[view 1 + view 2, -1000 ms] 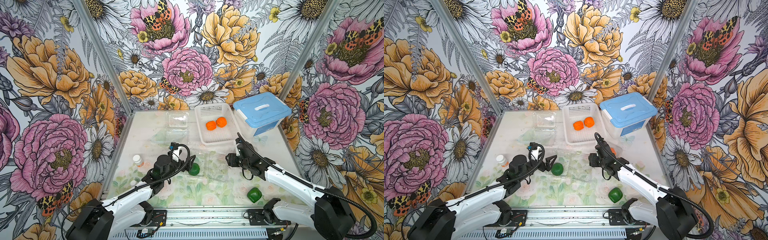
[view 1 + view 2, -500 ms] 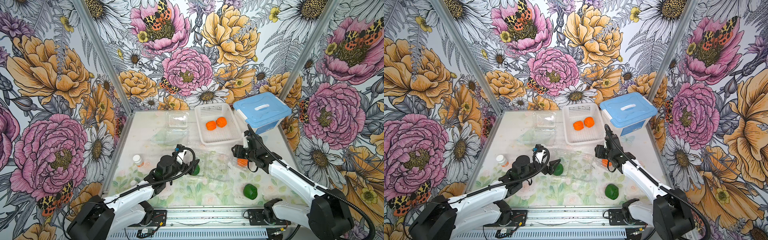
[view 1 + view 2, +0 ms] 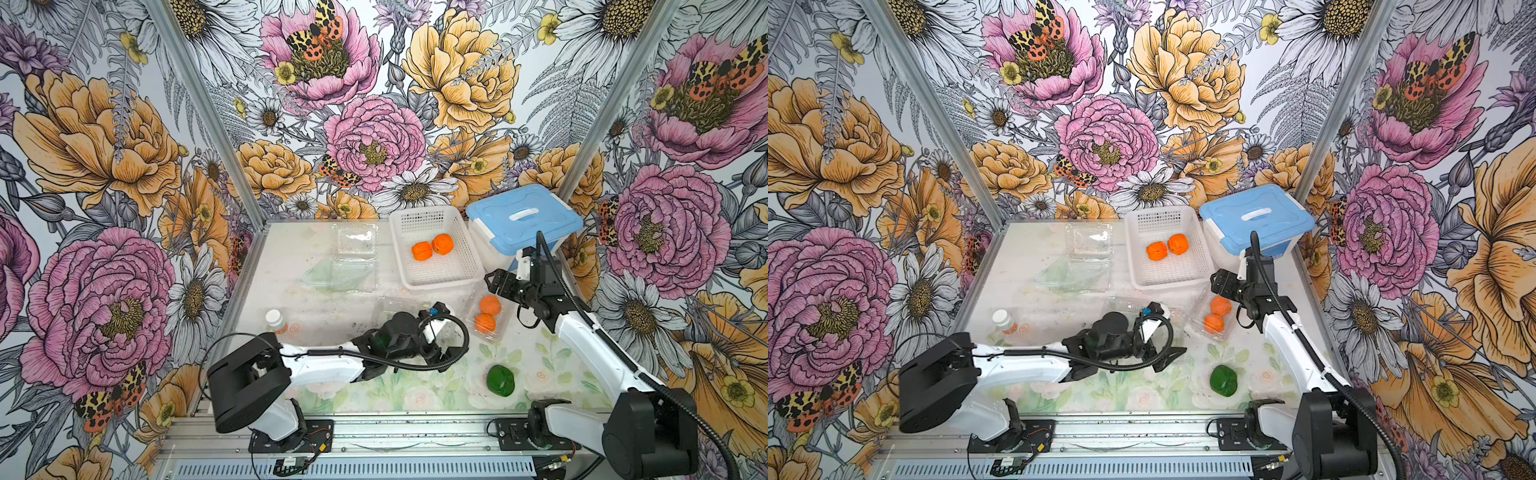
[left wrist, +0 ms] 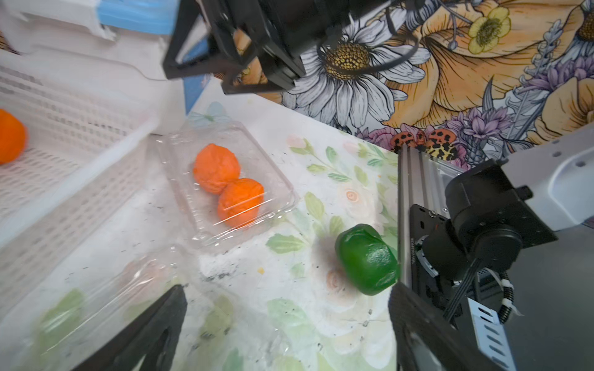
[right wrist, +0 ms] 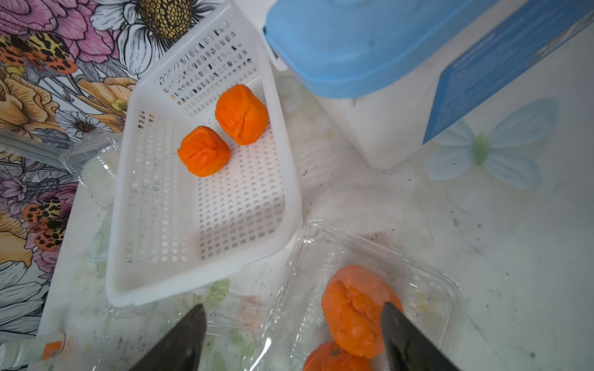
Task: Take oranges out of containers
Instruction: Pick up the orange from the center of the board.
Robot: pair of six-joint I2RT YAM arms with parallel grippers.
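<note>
While your right gripper [image 5: 292, 306] hangs wide over the clamshell [image 5: 445, 290] of oranges [image 5: 353, 308] beside the white basket [image 5: 205, 289], confirm it's unlidded, then grasp one; left gripper [image 4: 287, 289] gapes empty.

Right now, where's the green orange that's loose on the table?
In a top view, the green orange sits bare on the table at the robot's near right, just robot-side of the clamshell holding two orange fruits, touching nothing.
</note>
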